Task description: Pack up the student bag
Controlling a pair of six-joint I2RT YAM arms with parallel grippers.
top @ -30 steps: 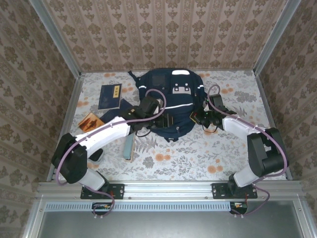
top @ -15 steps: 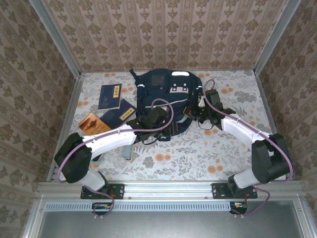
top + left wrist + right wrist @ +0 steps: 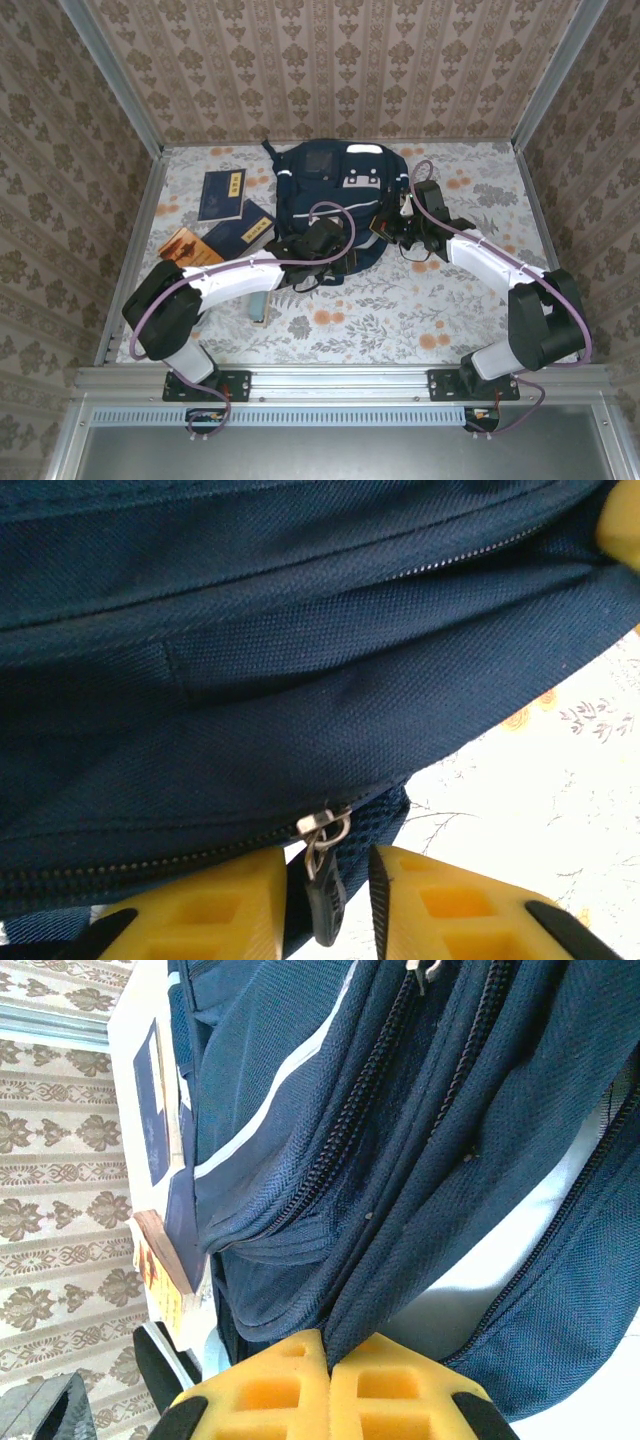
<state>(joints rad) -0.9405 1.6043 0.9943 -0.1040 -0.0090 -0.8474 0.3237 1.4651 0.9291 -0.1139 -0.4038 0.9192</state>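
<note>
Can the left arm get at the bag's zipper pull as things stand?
Probably yes: the bag's zipper pull hangs right between the left tool's parted yellow fingers, with nothing blocking it.

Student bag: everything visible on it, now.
The student bag is a navy woven-fabric backpack with white stripes and white buckle patches, lying flat at the far middle of the floral table. The right claw is shut on a fold at its right side; the left claw straddles a dark zipper pull at its near edge, jaws apart.
</note>
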